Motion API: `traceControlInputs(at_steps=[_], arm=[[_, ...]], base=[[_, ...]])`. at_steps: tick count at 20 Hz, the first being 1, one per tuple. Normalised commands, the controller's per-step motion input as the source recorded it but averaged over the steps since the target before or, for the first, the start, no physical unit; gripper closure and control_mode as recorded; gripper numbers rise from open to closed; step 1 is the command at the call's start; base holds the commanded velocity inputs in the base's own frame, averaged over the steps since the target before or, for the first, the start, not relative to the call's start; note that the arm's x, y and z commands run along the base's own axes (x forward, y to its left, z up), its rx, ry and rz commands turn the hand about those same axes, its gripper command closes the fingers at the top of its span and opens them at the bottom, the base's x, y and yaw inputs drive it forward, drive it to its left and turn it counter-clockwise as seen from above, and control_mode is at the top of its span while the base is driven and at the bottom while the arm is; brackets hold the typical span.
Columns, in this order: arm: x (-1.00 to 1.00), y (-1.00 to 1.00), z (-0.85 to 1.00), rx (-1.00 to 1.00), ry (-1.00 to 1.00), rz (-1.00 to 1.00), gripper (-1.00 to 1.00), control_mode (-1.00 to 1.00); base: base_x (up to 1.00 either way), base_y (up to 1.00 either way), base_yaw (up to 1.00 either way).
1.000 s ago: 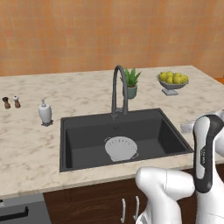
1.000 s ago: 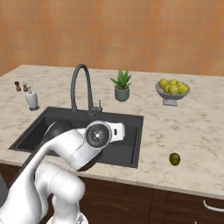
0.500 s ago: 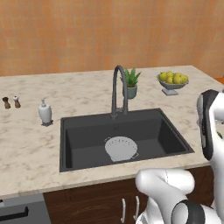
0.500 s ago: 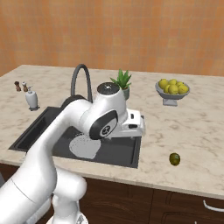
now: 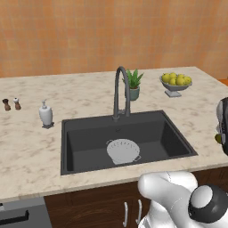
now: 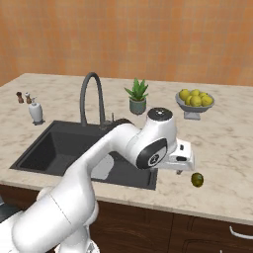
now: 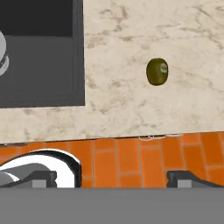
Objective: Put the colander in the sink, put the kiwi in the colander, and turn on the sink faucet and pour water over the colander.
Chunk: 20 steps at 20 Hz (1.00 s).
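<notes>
The first step looks done: the colander [image 5: 123, 150] sits upright on the floor of the sink [image 5: 84, 138], roughly mid-basin and a little toward the front wall, just ahead of the spot below the spout of the sink faucet [image 5: 121, 91]. No water is visible coming from the spout, so the faucet step appears untouched.

The kiwi [image 6: 197, 179] is not yet in the colander — it lies on the bench [image 6: 232, 148] to the right of the sink, near the bench's front edge and well apart from the basin's right rim. In the hand view the kiwi [image 7: 157, 71] rests alone on the marble, with the sink's corner off to one side and the bench's front edge below it.

The gripper [image 6: 184, 157] hangs over the strip of bench between the sink's right rim and the kiwi, close to the fruit but apart from it. Its fingers [image 7: 183, 178] show as two dark tips set wide apart with nothing between them, so they are spread and empty.

By my reading the work stands about a third of the way through: what is left is to pick up the kiwi, drop it into the colander, and then turn on the faucet so water runs over the colander — the spout may need swinging if the stream misses it.
</notes>
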Motion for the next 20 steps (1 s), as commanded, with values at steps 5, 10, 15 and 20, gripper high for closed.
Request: traceControlInputs(at_steps=[5,10,15,20], arm=[[0.23,-0.75,-0.28,0.11,0.0,0.0,-1.0,-1.0],[0.35,-0.46,-0.2,0.06,0.0,0.0,-1.0,-1.0],[0.54,-0.05,-0.33,0.0,0.0,0.0,-1.0,-1.0],[0.59,0.0,-0.47,0.0,0.02,0.0,-1.0,-1.0]], base=[[0.0,0.0,0.0],[0.0,0.0,0.0],[0.0,0.0,0.0],[0.0,0.0,0.0]])
